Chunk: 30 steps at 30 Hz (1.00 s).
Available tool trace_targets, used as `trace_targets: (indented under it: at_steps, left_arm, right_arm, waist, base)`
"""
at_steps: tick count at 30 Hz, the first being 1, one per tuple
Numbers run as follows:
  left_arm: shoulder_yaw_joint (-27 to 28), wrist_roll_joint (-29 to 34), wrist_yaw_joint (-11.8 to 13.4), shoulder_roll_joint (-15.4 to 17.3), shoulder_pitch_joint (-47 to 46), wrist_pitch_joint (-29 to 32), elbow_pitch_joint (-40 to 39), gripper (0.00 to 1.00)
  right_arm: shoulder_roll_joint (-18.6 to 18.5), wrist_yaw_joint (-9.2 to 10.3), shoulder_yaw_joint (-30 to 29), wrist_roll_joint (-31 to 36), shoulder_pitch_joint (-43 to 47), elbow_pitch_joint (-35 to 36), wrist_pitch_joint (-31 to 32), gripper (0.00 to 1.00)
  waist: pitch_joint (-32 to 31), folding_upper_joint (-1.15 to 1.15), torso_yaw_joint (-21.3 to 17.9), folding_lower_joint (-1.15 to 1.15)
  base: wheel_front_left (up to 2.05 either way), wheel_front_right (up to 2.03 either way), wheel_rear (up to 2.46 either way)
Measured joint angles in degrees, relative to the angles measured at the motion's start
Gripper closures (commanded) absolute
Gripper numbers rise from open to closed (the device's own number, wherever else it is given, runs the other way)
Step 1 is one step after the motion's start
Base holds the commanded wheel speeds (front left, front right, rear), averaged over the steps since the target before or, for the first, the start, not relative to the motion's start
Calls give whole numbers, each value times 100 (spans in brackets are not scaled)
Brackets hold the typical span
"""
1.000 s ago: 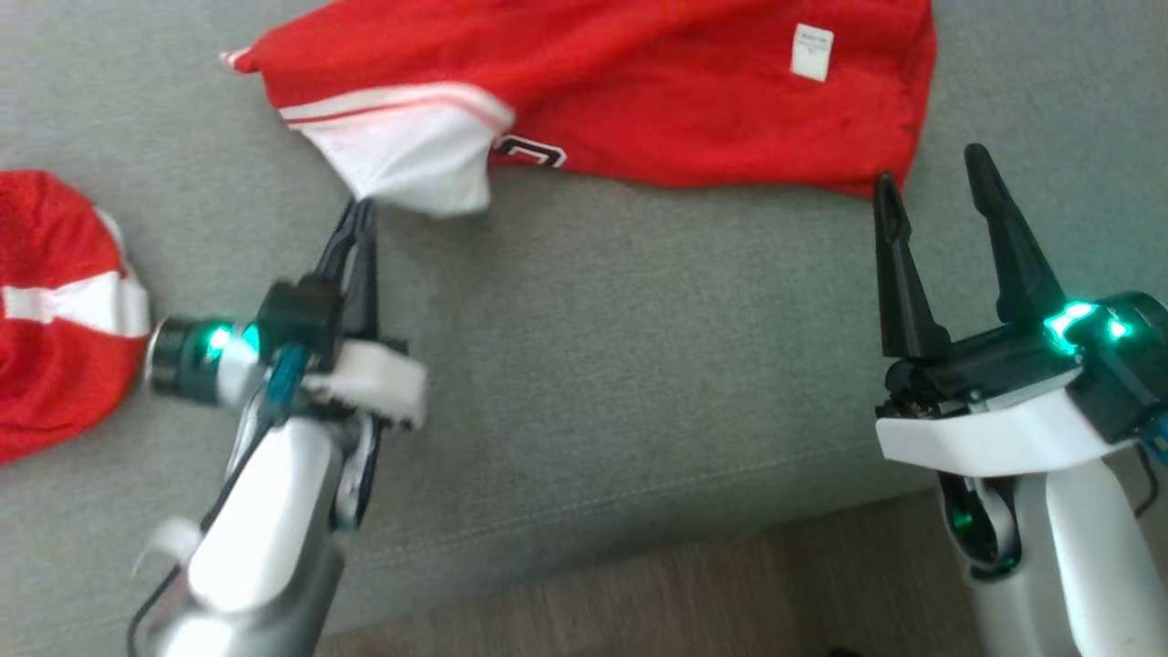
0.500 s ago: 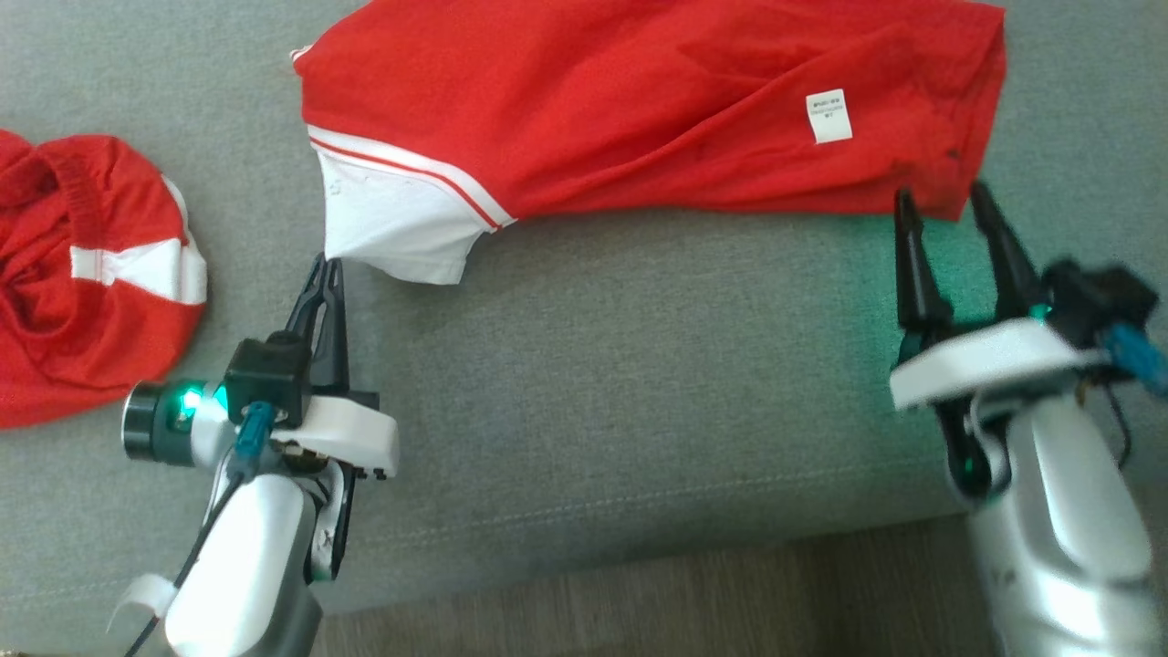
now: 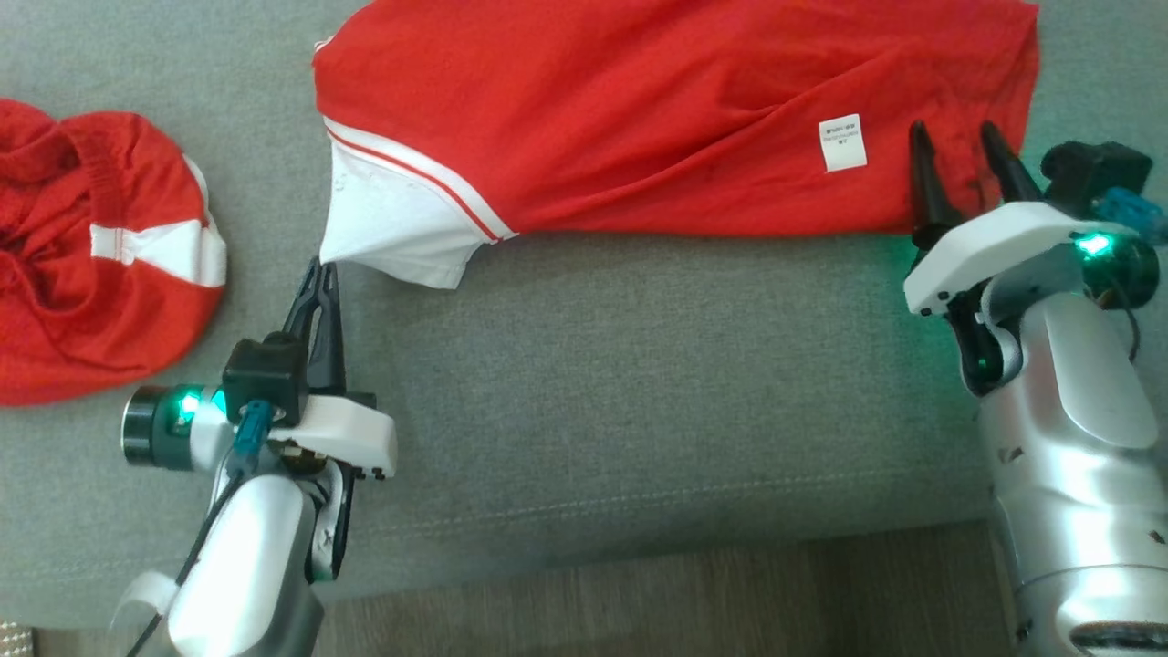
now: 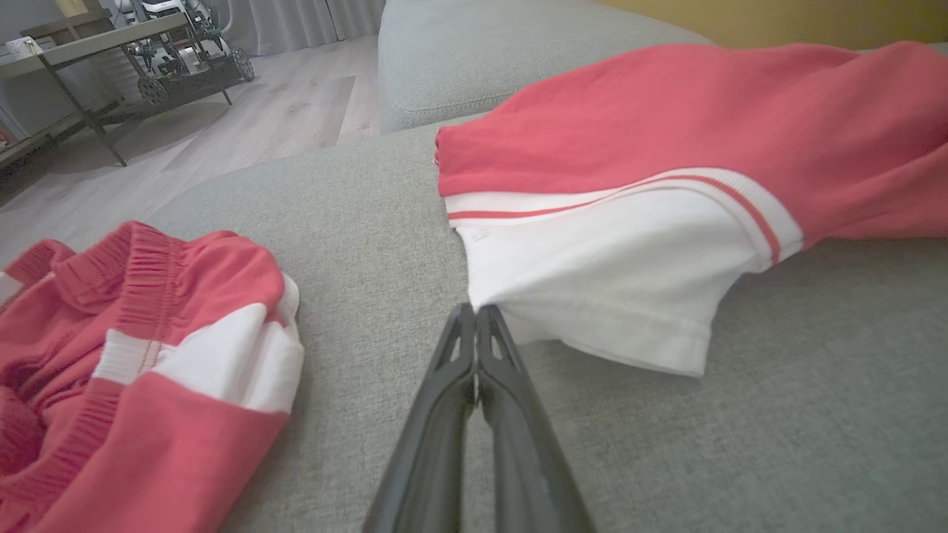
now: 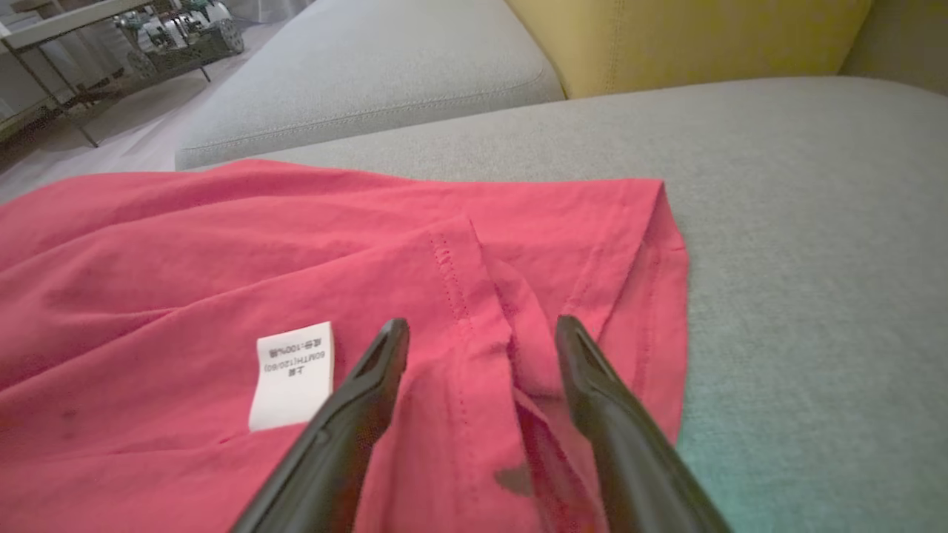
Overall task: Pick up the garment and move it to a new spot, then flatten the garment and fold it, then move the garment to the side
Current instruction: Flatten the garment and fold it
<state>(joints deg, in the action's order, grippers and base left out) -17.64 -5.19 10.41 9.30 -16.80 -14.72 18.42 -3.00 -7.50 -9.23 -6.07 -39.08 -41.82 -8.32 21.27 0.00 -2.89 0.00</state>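
At the far left of the grey sofa cushion, a second red-and-white piece of clothing lies crumpled, well apart from the arms. Just to its right, the left arm rises from the bottom edge, its pale forearm leaning slightly right and its wrist straight. The left gripper points up the head view with its two dark fingers pressed flat together. Their tips pinch the lower corner of the white sleeve, and the cloth is drawn to a point there.

The garment, a red shirt, lies spread lengthwise across the top of the cushion. The sleeve hangs off its left end, and a small white label lies near its right end.

At the right, the silver forearm stands nearly upright and the wrist bends towards the shirt. The right gripper has its fingers spread apart, poised over the shirt's right end, just beside the label. In the right wrist view they straddle a stitched seam near the hem. Whether the tips touch the cloth cannot be told.
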Motion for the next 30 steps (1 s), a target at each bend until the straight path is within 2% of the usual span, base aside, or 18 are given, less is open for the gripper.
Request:
trace_targets:
  at_steps: [5, 10, 11, 12, 14, 16, 17, 26, 30]
  left_arm:
    - [58, 10, 0, -13, 0, 0, 21, 100]
    - [168, 24, 1, -18, 8, 0, 79, 100]
    - [170, 24, 1, -19, 8, 0, 92, 100]
    - [172, 24, 1, -20, 7, 0, 110, 100]
    - [181, 33, 1, -22, 7, 0, 131, 100]
    - [183, 58, 2, -35, 8, 0, 134, 100]
    - [183, 58, 10, -48, 8, 0, 133, 100]
    - [246, 56, 18, -70, 12, 1, -64, 100]
    - [430, 49, -91, -41, -99, 1, -751, 100]
  right_arm:
    - [-1, 1, 197, -339, -16, -142, 236, 0]
    - [-3, 1, 285, -382, -20, -137, 305, 0]
    - [-9, 1, 334, -381, -20, -135, 363, 5]
    - [-12, 1, 386, -375, -20, -122, 421, 11]
    - [-12, 1, 464, -372, -23, -78, 533, 33]
    - [-12, 1, 512, -360, -22, -19, 619, 67]
    - [-12, 1, 524, -344, -22, 25, 641, 100]
    - [-12, 0, 538, -200, -20, 573, 552, 100]
    - [-30, 0, 509, -230, -22, 1113, 198, 100]
  waist:
    - [43, 0, 20, 0]
    - [77, 0, -16, 0]
    - [80, 0, -17, 0]
    - [86, 0, -17, 0]
    - [100, 0, -17, 0]
    - [105, 0, -12, 0]
    - [104, 0, -8, 0]
    - [19, 0, -12, 0]
    - [-75, 0, -15, 0]
  base:
    - [0, 0, 0]
    - [0, 0, 0]
    - [0, 0, 0]
    - [0, 0, 0]
    - [0, 0, 0]
    - [0, 0, 0]
    - [0, 0, 0]
    - [0, 0, 0]
    - [0, 0, 0]
